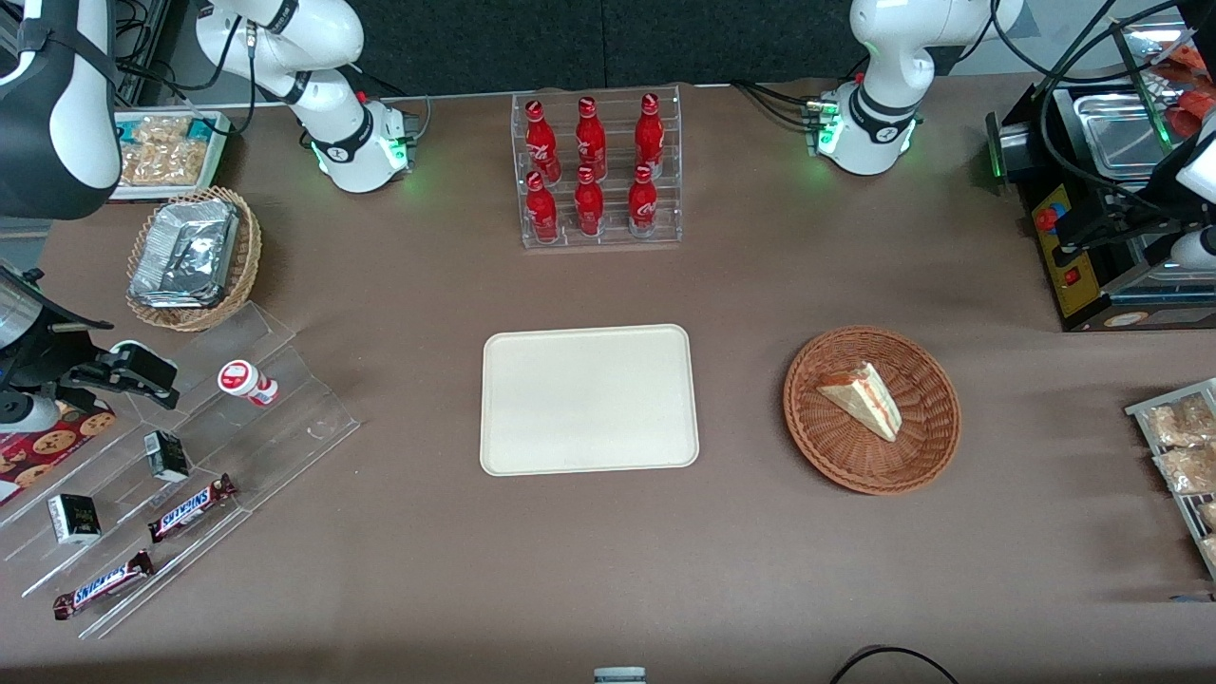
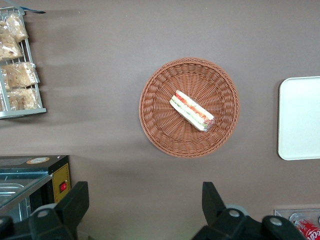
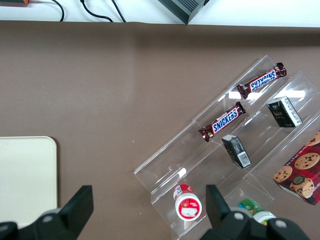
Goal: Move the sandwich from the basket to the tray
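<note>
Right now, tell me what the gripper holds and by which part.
Nothing. The gripper hangs open above the table, apart from the sandwich, which lies untouched in the basket.

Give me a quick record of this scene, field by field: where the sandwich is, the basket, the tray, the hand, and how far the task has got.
sandwich: lying in the basket, untouched
basket: on the table beside the tray, toward the working arm's end
tray: nothing on it
hand: open, high above the table beside the basket, holding nothing
task progress: not started
</note>
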Action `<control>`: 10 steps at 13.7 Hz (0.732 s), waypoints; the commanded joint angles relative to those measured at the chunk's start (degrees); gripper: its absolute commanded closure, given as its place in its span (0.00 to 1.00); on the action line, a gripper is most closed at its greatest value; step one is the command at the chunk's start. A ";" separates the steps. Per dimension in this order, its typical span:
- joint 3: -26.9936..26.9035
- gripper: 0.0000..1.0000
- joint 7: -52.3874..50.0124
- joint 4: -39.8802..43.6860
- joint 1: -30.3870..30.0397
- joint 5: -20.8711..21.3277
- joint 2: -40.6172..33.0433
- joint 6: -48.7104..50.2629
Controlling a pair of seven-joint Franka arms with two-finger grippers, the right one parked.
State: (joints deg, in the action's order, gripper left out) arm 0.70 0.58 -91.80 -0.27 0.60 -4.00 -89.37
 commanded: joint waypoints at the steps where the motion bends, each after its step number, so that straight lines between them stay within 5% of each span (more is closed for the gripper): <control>1: -0.09 0.00 -1.28 0.49 0.54 0.45 -0.22 1.39; 4: 0.00 0.00 -8.19 -1.00 0.54 0.19 1.09 0.78; 10: 3.68 0.00 -40.89 -5.75 1.50 -2.62 10.92 -8.70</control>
State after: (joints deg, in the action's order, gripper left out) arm 3.67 -32.85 -98.33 0.78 -1.21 2.53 -95.90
